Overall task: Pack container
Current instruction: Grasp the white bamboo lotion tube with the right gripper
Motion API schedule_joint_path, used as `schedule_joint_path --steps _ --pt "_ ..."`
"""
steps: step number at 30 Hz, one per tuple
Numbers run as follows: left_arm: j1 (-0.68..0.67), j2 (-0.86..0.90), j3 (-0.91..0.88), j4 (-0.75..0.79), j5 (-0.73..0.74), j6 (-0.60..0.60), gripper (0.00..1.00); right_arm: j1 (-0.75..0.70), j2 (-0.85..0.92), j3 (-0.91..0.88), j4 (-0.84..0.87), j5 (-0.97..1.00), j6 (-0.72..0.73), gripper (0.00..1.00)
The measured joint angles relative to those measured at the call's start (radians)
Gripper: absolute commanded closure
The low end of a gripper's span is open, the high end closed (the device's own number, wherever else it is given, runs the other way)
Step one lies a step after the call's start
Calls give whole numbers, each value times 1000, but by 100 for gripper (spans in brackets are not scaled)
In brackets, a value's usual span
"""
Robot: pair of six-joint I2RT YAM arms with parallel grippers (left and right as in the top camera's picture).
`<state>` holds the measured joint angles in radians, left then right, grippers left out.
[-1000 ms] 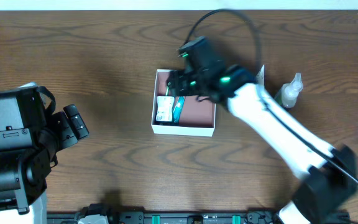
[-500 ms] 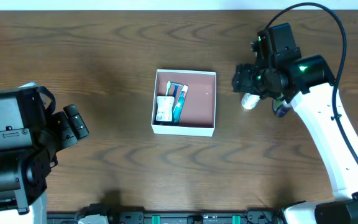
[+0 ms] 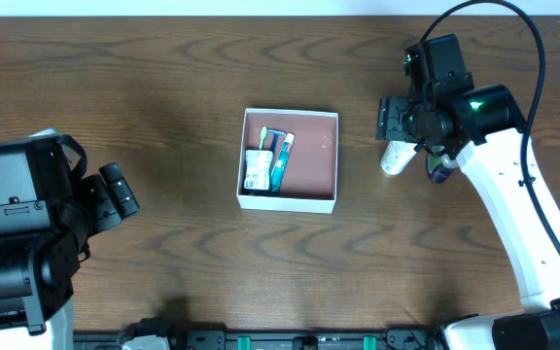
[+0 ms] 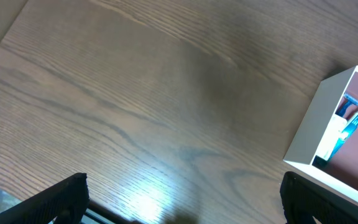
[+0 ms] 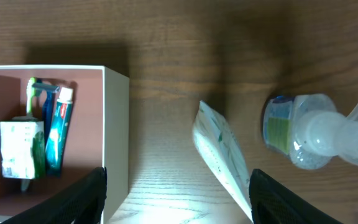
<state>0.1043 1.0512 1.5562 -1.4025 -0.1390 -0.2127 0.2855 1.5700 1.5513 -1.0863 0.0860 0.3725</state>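
Observation:
The container, a shallow white-walled box with a pink-brown inside, sits mid-table. It holds a white-and-green packet, a blue toothpaste tube and a toothbrush along its left side. My right gripper is open and empty, hovering right of the container above a white tube. In the right wrist view the container wall is at the left. The white tube lies between my open fingers, near the right one. My left gripper is open and empty, far left.
A clear bottle stands on the table just right of the white tube, partly hidden under my right arm in the overhead view. In the left wrist view the container is at the right, with bare wood before the open fingers.
My right arm has swung from over the container to the right and now hovers over the white tube. The left arm has not moved.

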Motion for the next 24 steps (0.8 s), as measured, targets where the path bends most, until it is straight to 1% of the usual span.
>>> schedule_joint_path --steps 4,6,9,12,16,17,18,19,20,23,24 --pt "0 0 0 0 0 0 2 0 0 0 21 10 -27 24" --pt "0 0 0 0 0 0 2 0 0 0 34 15 -48 21" --pt "0 0 0 0 0 0 2 -3 0 0 39 20 -88 21" --pt "0 0 0 0 0 0 2 -24 0 0 32 20 -126 30" --pt "0 0 0 0 0 0 2 -76 15 0 13 18 -147 39" --pt "0 0 0 0 0 0 2 -87 24 0 10 11 -150 44" --pt "0 0 0 0 0 0 2 -99 39 0 10 -2 -156 53" --pt "0 0 0 0 0 0 2 -107 55 0 9 -17 -157 58" --pt "0 0 0 0 0 0 2 -111 71 -2 8 -34 -158 60" --pt "0 0 0 0 0 0 2 -113 117 -5 6 -72 -159 70" --pt "0 0 0 0 0 0 2 -113 132 -9 6 -85 -156 78"
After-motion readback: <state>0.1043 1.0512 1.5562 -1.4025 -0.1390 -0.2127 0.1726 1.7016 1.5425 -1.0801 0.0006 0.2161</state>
